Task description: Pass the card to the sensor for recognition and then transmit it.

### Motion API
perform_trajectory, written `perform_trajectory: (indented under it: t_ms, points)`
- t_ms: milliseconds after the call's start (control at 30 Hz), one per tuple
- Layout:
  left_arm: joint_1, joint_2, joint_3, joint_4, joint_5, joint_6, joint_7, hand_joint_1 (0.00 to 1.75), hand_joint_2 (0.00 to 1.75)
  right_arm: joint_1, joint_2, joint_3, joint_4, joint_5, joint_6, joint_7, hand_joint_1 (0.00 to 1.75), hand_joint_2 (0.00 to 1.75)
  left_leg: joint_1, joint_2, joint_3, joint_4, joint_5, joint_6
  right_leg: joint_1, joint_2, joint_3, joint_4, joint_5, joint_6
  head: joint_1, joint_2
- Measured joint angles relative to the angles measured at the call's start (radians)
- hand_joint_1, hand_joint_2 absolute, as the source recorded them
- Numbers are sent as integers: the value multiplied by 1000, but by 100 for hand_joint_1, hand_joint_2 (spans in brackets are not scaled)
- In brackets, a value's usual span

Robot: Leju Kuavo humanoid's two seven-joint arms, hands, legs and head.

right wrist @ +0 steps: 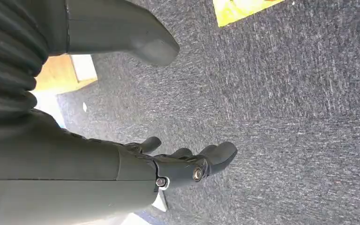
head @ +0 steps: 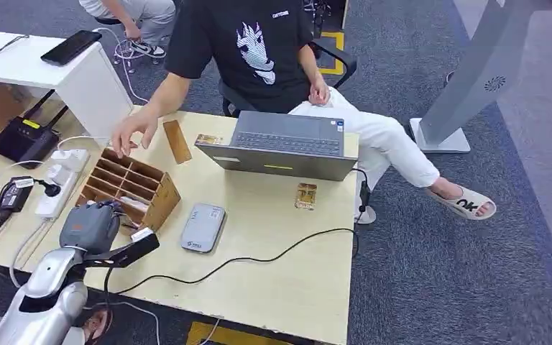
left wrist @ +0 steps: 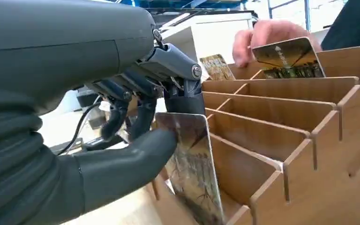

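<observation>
In the left wrist view my left hand (left wrist: 136, 122) pinches a patterned card (left wrist: 192, 164) between thumb and fingers. The card stands in the nearest slot of the wooden card box (left wrist: 281, 126). In the head view that hand (head: 92, 224) is at the near end of the box (head: 126, 185). The grey card sensor (head: 203, 227) lies on the table just right of the box. My right hand (right wrist: 183, 166) hangs over grey carpet, fingers apart and holding nothing.
A seated person reaches a hand (head: 133, 131) to the box's far end, holding another card (left wrist: 288, 58) there. A laptop (head: 280, 147), a loose card (head: 305, 195), a wooden strip (head: 177, 141), a black cable (head: 259, 259) and a power strip (head: 61, 180) are on the table (head: 287, 287).
</observation>
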Motion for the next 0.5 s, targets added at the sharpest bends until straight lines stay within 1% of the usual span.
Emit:
perform_trajectory:
  t_ms: [500]
  points:
    - [-5,-5,1,6,-2,2,-9,175,175,-1,-1,-8,0,7,3,0,0,175,0,0,0,0,0,0,0,0,0,0,0,0,0,0]
